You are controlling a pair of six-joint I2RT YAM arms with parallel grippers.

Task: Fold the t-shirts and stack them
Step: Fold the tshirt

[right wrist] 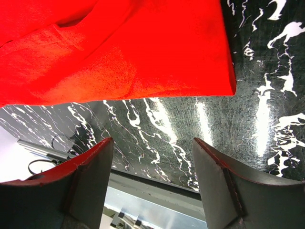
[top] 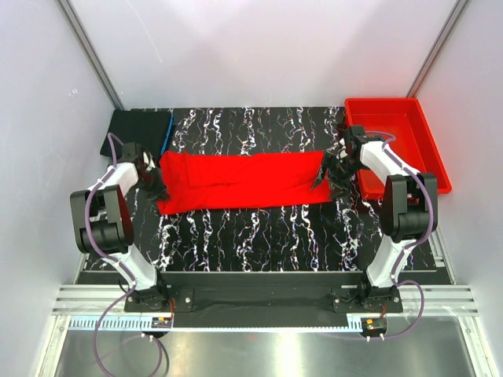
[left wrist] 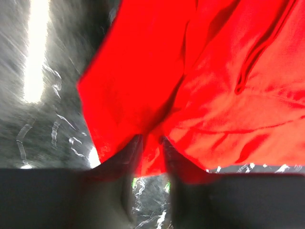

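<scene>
The red t-shirt [top: 240, 181] lies folded into a long band across the middle of the marbled black table. My left gripper [top: 155, 186] is at its left end, shut on the cloth; in the left wrist view the red t-shirt [left wrist: 190, 86] is pinched between the dark fingers [left wrist: 121, 167]. My right gripper [top: 330, 174] hovers over the shirt's right end, open and empty; in the right wrist view the red t-shirt [right wrist: 119, 47] lies beyond the spread fingers [right wrist: 90, 171]. The folded black t-shirt [top: 135, 130] with a blue edge lies at the far left corner.
A rigid red plastic bin [top: 397, 141] stands at the far right, beside the right arm. White walls close in the table on three sides. The table's near edge and a metal rail [top: 259, 302] run along the front.
</scene>
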